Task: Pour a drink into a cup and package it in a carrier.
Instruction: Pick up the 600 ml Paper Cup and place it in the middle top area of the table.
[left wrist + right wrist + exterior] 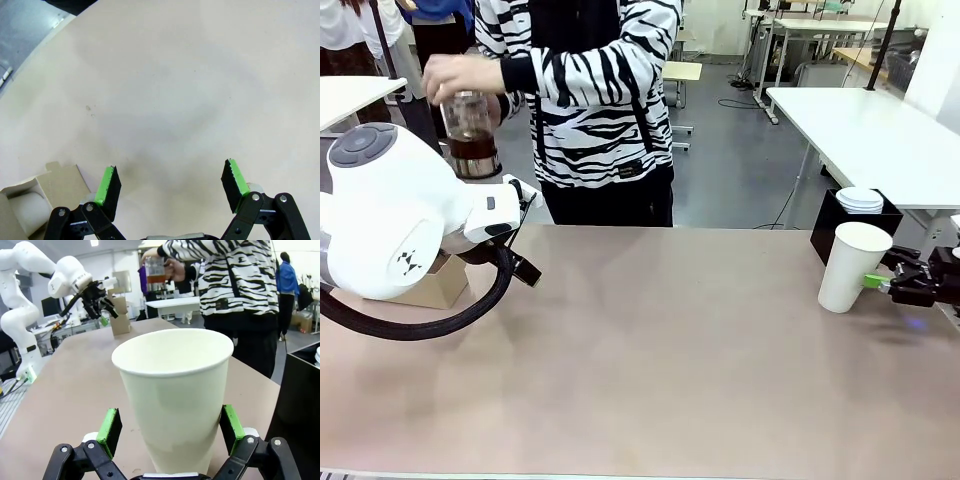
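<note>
The cup [853,266] is a tall white paper cup, open-topped, standing at the table's right end. My right gripper [898,284] is open around it, and in the right wrist view the cup [172,395] stands between the green pads [111,429]. A person across the table holds up a glass pitcher [470,128] with the amber-brown drink [473,148] in it. The tan carrier [436,286] sits at the far left, partly behind my left arm. My left gripper [171,182] hangs open over bare table beside the carrier [42,190].
A black box [840,228] topped with stacked white lids [860,199] stands just behind the cup. The person in a striped top [590,90] stands at the far edge. My left arm's white body [390,215] blocks the near-left view.
</note>
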`<state>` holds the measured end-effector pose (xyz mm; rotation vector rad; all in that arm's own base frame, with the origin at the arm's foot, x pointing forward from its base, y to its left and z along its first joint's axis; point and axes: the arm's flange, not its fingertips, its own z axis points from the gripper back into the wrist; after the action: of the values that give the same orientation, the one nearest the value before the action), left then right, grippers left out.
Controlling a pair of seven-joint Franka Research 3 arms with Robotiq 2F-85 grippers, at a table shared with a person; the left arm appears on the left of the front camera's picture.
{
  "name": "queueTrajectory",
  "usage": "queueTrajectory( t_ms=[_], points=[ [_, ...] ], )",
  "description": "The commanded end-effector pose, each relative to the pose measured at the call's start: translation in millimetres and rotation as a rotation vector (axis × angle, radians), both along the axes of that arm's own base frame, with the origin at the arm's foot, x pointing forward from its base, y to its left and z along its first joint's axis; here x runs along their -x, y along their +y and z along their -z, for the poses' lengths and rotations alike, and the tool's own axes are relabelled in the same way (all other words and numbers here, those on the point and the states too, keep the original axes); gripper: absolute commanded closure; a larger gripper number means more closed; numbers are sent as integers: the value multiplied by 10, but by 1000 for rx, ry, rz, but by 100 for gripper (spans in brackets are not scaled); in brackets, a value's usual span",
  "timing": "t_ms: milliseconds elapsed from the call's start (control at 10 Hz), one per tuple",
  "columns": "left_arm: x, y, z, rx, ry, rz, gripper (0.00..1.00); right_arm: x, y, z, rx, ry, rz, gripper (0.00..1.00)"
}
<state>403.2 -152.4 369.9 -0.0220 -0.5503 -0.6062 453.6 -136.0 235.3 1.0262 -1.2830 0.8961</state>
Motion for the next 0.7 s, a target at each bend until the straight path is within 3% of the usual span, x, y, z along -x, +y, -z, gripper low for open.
queueTrajectory(
  t_ms=[0,600],
  points=[
    [1,4,-3,2,0,0,0,-171,95,-5,-4,11,12,0],
    [1,4,-3,2,0,0,0,-413,390,41,-7,20,-36,0]
  ],
)
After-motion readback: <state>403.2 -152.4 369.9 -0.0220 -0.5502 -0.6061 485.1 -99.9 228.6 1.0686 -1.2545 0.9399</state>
